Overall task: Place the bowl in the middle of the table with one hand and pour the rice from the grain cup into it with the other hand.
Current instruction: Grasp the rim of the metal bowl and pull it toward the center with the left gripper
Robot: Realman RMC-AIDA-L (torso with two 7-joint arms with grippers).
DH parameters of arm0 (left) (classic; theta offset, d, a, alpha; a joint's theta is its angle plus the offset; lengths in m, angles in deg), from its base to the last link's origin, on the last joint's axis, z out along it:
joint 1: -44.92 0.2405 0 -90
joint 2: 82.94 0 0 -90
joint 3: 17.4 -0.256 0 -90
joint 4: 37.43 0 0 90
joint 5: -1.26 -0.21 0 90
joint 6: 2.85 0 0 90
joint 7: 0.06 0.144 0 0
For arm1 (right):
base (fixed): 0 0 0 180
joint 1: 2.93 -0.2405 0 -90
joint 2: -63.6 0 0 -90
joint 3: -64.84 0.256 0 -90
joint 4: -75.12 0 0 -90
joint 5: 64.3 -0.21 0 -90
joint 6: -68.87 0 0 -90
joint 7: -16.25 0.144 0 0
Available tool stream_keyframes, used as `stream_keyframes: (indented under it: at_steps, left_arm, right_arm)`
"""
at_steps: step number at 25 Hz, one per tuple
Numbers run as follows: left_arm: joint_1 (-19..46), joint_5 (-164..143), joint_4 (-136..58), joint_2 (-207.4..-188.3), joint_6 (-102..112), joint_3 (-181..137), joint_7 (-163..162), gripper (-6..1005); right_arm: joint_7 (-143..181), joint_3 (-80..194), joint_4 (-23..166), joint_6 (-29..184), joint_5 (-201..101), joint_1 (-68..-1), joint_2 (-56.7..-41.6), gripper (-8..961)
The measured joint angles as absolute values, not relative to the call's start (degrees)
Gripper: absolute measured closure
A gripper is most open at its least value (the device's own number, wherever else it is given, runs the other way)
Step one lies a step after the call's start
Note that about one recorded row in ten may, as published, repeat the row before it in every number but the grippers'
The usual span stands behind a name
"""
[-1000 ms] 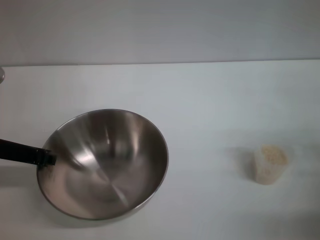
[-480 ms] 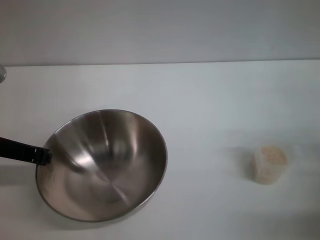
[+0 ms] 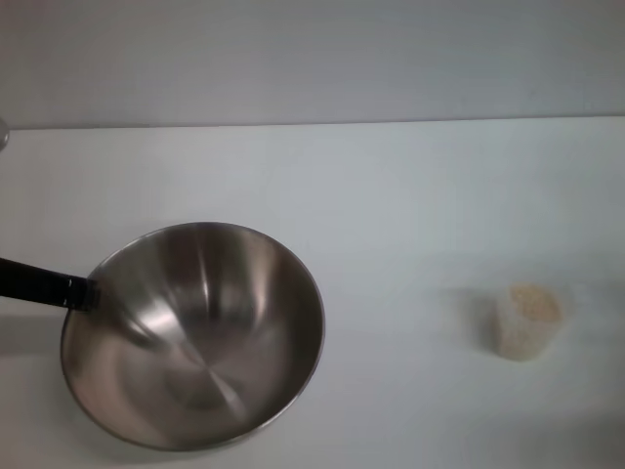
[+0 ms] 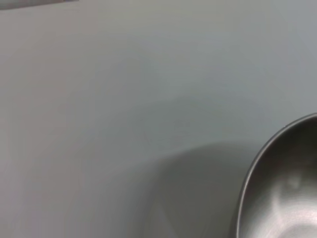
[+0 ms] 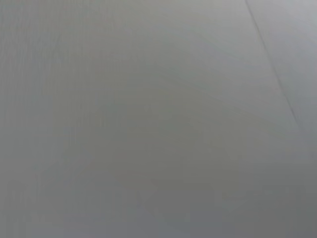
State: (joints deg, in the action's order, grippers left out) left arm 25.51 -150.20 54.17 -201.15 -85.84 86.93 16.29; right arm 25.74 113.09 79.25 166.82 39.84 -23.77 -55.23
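The bowl (image 3: 192, 335), wide and steel with a shiny inside, is at the front left of the table (image 3: 391, 195) and looks tilted. My left gripper (image 3: 90, 292) comes in from the left as a black finger and is shut on the bowl's left rim. Part of that rim and its shadow show in the left wrist view, where the bowl (image 4: 287, 198) fills one corner. The grain cup (image 3: 527, 320) stands upright at the front right, full of pale rice (image 3: 533, 303). My right gripper is out of view; its wrist view shows only plain grey surfaces with an edge line between them.
The table's far edge (image 3: 312, 123) runs across the back with a grey wall behind it. A small grey object (image 3: 3, 139) peeks in at the far left edge.
The bowl has shifted a little to the left and toward me with the left gripper, and looks slightly larger. The grain cup has not moved.
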Motion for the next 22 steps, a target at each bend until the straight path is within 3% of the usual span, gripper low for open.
stream_keyframes:
  at_steps: [22]
  left_arm:
    - [17.8, -143.1, 49.0, -201.16, -87.1, 95.1, 17.3, 957]
  right_arm:
    - [25.7, 113.1, 79.2, 166.6, 39.8, -23.7, -55.22, 285]
